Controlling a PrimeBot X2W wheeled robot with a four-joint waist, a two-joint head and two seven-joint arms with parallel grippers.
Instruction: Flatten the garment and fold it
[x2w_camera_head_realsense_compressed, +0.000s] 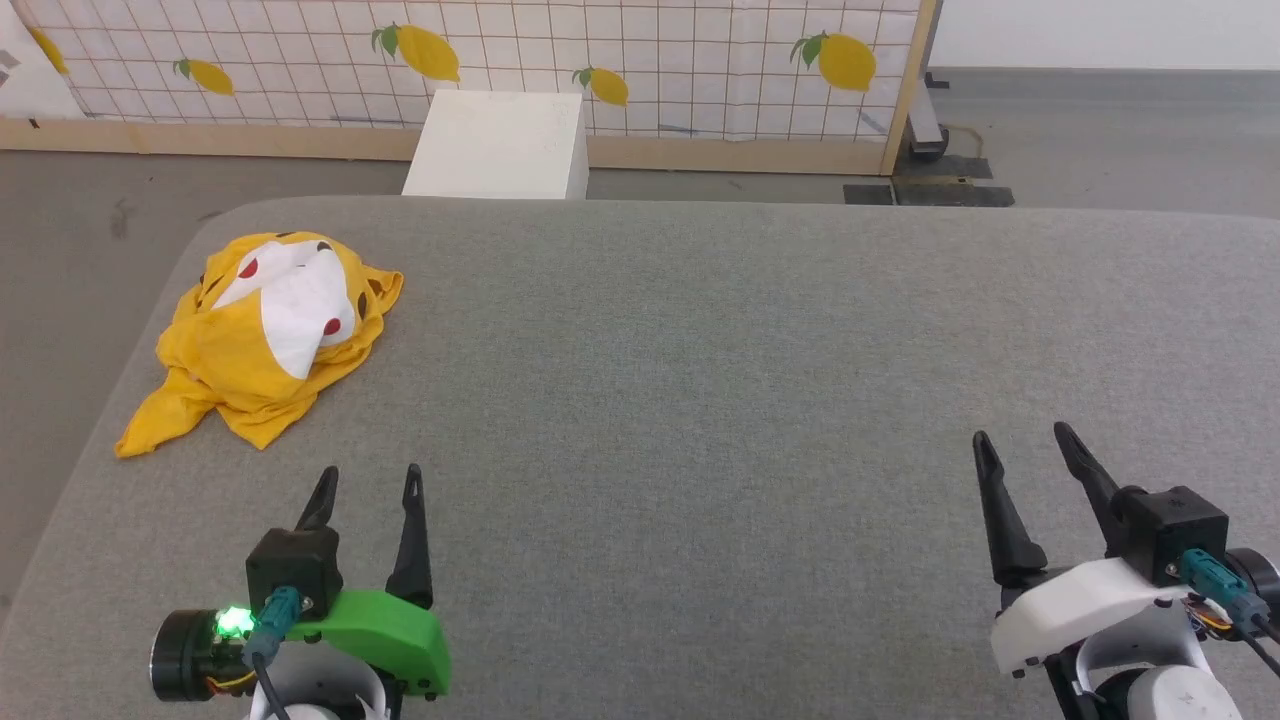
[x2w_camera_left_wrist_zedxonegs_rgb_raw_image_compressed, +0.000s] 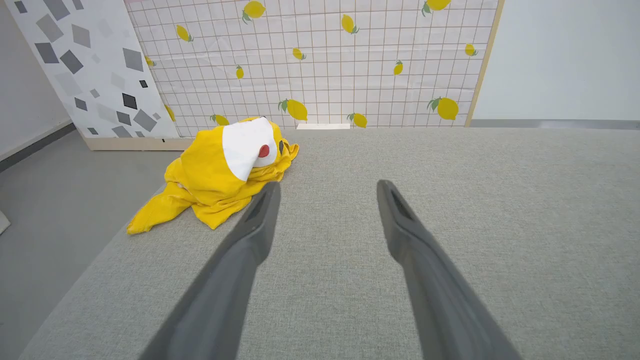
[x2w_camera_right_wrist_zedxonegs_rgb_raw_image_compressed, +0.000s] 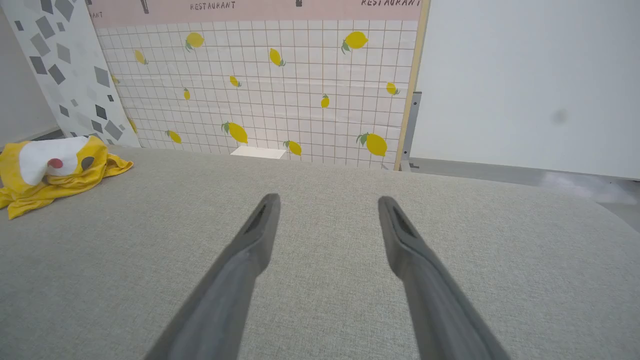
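While the garment (x2w_camera_head_realsense_compressed: 235, 365) is lying crumpled near the far left corner of the bench (x2w_camera_head_realsense_compressed: 700, 350), close to its left edge, its white muzzle print with red and black dots is facing up and one yellow flap is trailing toward the near edge. Nearer the robot and slightly right of the heap, the left pincer (x2w_camera_head_realsense_compressed: 371, 470) is hovering by the near edge, its two dark fingers spread apart and holding nothing, their tips pointing toward the far edge and staying clear of the cloth. Through the left wrist view the heap is sitting just beyond the left-hand fingertip. Far to the right, by the near right corner, the right pincer (x2w_camera_head_realsense_compressed: 1020, 432) is hovering with fingers parted and empty, well apart from the garment.
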